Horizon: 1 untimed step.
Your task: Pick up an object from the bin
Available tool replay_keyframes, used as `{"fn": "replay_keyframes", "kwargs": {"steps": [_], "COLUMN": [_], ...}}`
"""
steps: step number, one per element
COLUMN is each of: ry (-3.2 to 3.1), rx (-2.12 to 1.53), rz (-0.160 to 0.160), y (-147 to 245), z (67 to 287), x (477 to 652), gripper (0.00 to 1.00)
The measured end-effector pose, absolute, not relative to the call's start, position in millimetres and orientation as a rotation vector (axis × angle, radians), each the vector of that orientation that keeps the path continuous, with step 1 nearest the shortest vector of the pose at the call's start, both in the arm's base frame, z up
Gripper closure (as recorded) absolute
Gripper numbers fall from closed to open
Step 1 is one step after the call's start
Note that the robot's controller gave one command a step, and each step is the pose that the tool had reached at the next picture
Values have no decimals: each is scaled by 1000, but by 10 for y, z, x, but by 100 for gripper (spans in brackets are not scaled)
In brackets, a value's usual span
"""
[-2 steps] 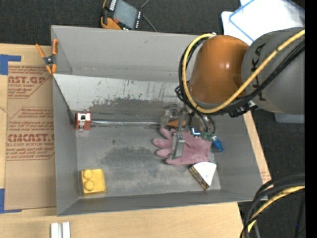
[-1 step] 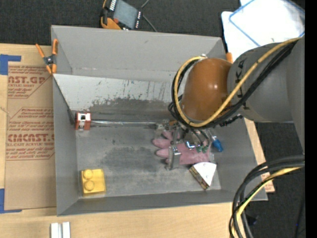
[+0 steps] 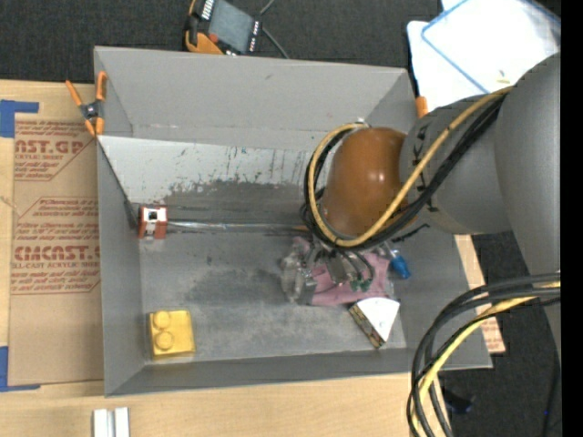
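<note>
Toward the right side of the grey bin (image 3: 228,289), the tool (image 3: 305,279) hung low under the arm's orange cover (image 3: 360,185), over a flat pink thing (image 3: 332,294) on the floor. Whether the tool was wide or narrow could not be told. A white wedge (image 3: 381,315) lay just beside the pink thing, a small blue piece (image 3: 399,268) near it. A yellow brick (image 3: 171,332) sat well apart in the view's lower left corner, a small red-and-white piece (image 3: 152,220) by the left wall.
</note>
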<state>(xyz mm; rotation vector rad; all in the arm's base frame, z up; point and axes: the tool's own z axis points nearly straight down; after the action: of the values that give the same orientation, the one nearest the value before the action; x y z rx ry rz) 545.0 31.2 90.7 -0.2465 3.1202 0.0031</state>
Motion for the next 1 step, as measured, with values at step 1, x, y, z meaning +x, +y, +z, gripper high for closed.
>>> {"fn": "replay_keyframes", "kwargs": {"steps": [1], "ry": [3120], "rx": [-247], "rz": [3], "y": [311], "z": [907], "x": [5449], "gripper": [0]}}
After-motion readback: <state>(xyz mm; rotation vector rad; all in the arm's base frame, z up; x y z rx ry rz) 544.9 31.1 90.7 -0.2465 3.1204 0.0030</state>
